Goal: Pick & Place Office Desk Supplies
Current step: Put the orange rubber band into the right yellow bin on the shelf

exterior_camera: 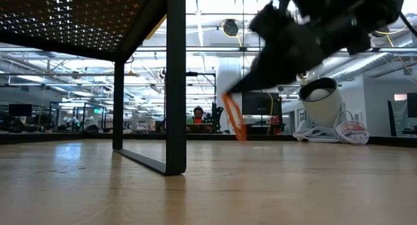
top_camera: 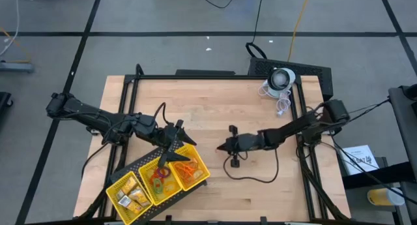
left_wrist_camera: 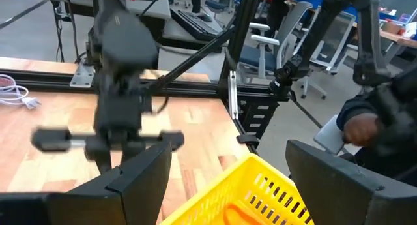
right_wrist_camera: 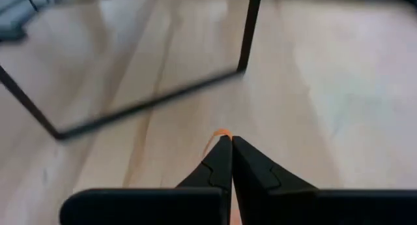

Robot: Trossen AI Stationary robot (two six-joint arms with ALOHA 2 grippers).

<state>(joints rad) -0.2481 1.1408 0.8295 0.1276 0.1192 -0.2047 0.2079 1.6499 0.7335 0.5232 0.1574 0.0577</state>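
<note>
The yellow three-compartment tray (top_camera: pixel 158 181) stands on a black perforated stand (top_camera: pixel 130 165) at the table's near left. It holds yellow-gold blocks (top_camera: pixel 130 195), coloured rings (top_camera: pixel 159 177) and orange rubber bands (top_camera: pixel 189 169). My left gripper (top_camera: pixel 173 149) hovers open above the tray's far edge (left_wrist_camera: pixel 260 186). My right gripper (top_camera: pixel 223 147) is near the table's middle, shut on a thin orange rubber band (exterior_camera: pixel 234 120) that dangles under its tips. My right gripper pinches the orange rubber band at its upper end (right_wrist_camera: pixel 219 134) between the very tips of its two shut fingers (right_wrist_camera: pixel 242 153). The fingers slant down, coming from the table's right. The loop hangs slack below them (exterior_camera: pixel 240 130), lifted clear of the table.
A white round device (top_camera: pixel 282 78) with a coiled white cable sits at the far right corner. A black cable (top_camera: pixel 251 176) loops in the air by my right arm. The stand's black legs (exterior_camera: pixel 174 81) rise left of the band. A person (left_wrist_camera: pixel 381 120) is beyond the table.
</note>
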